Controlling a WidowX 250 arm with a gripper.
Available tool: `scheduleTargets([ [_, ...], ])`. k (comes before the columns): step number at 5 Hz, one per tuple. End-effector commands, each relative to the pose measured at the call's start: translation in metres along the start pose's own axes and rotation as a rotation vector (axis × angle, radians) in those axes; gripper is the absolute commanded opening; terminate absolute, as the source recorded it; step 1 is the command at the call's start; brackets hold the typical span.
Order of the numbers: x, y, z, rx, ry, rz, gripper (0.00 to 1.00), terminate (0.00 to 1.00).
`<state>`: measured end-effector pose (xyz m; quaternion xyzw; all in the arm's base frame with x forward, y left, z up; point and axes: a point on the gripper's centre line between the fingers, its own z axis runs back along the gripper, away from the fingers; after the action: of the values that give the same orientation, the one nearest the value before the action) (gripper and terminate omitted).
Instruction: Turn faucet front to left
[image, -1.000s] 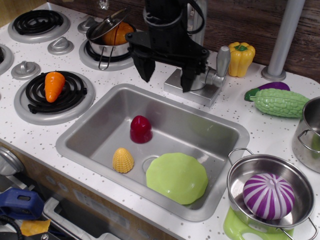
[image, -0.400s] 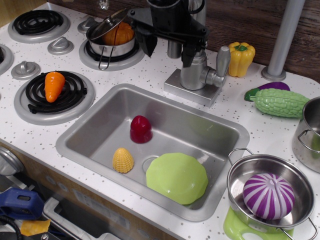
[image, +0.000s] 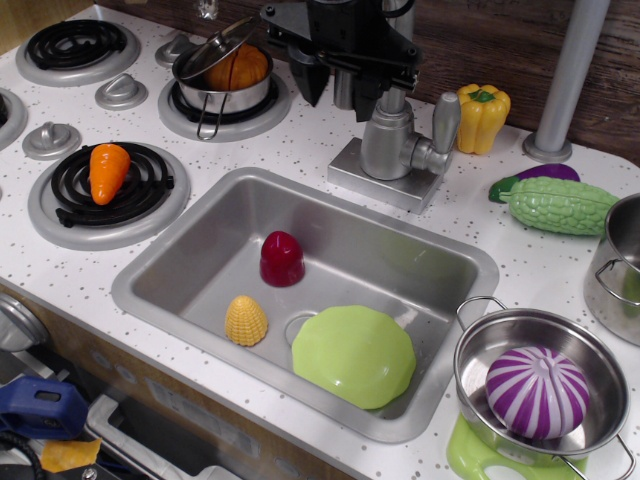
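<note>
The sink (image: 180, 270) is seen in the middle of the counter. At its 12 o'clock edge the faucet (image: 392, 140) is mounted, so that water would fall into the sink. The claw (image: 345, 75) is held above the faucet, jaws spread open, gripping nothing.

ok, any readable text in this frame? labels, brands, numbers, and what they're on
None readable.
Faucet: plain silver-grey, no markings visible.
Stove knobs: no visible numbers or dial marks.
Pots, green plate, toy vegetables: unmarked.
Gripper: black, no visible logo or label; jaws too dark to check.
Blue object at bottom left: too blurred to tell.
</note>
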<state>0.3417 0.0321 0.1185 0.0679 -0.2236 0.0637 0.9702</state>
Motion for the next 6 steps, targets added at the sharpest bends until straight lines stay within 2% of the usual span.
scheduleTargets([
  [1,0.022,0.029,-0.002,0.051,-0.116,-0.022,0.0,0.0],
  [3,0.038,0.062,-0.016,0.06,-0.16,-0.101,0.0,0.0],
  [6,0.064,0.078,-0.037,0.03,-0.191,-0.127,0.0,0.0],
])
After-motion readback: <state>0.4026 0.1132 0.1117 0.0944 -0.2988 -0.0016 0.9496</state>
